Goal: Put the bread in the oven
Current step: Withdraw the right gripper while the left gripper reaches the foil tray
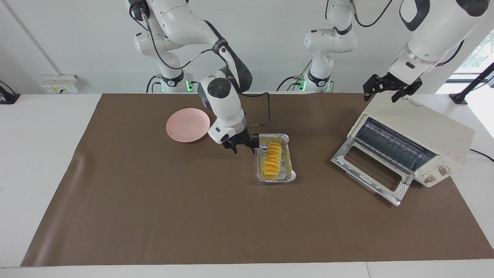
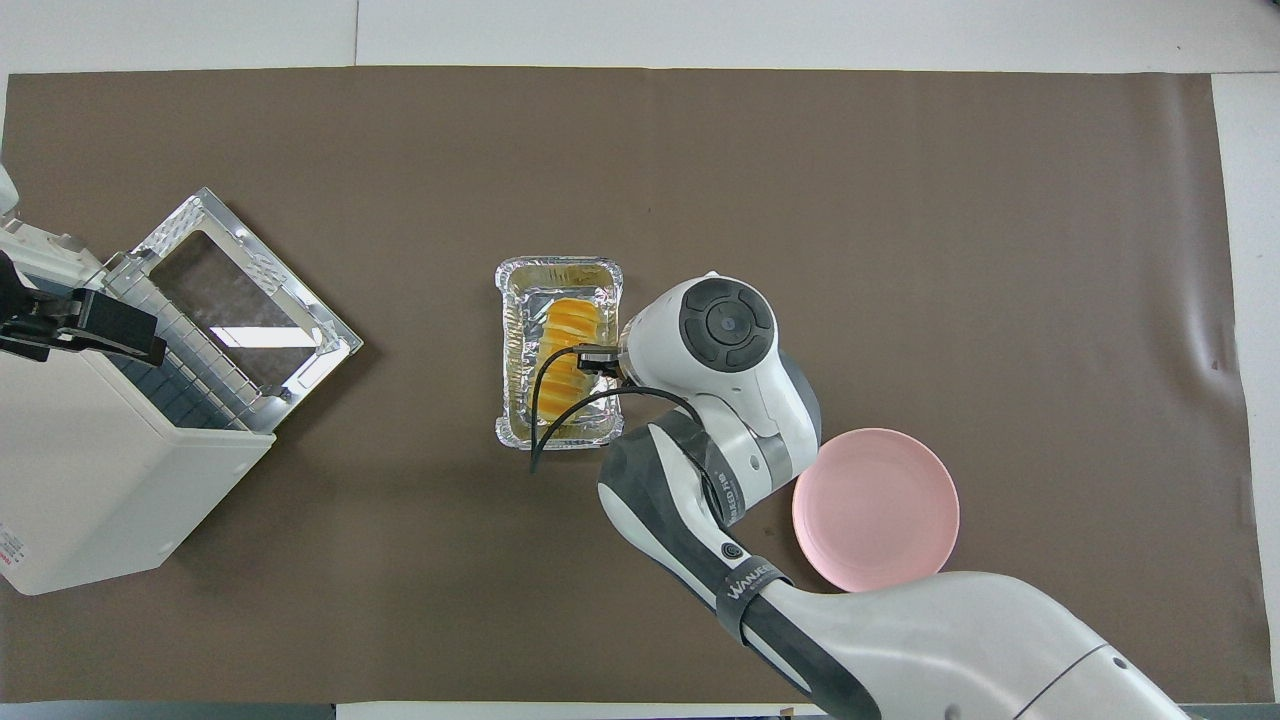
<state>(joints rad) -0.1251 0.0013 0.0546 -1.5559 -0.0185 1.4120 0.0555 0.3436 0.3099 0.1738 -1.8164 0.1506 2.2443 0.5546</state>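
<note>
Hovering beside the silver foil tray (image 1: pixel 291 174), the right gripper (image 1: pixel 242 145) has jaws spread, holding nothing; ridged yellow-orange bread (image 1: pixel 272 158) lies in the tray; left gripper (image 1: pixel 390 88) spread over the cream-white toaster oven (image 1: pixel 432 129).

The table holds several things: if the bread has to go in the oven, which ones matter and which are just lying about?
For the job:
- yellow-orange ridged bread loaf
- cream-white boxy toaster oven, glass door dropped open
- silver foil tray holding the loaf
- right end effector, beside the tray

Just there:
- round pink plate
- brown table mat
- left end effector, waiting over the oven
</note>
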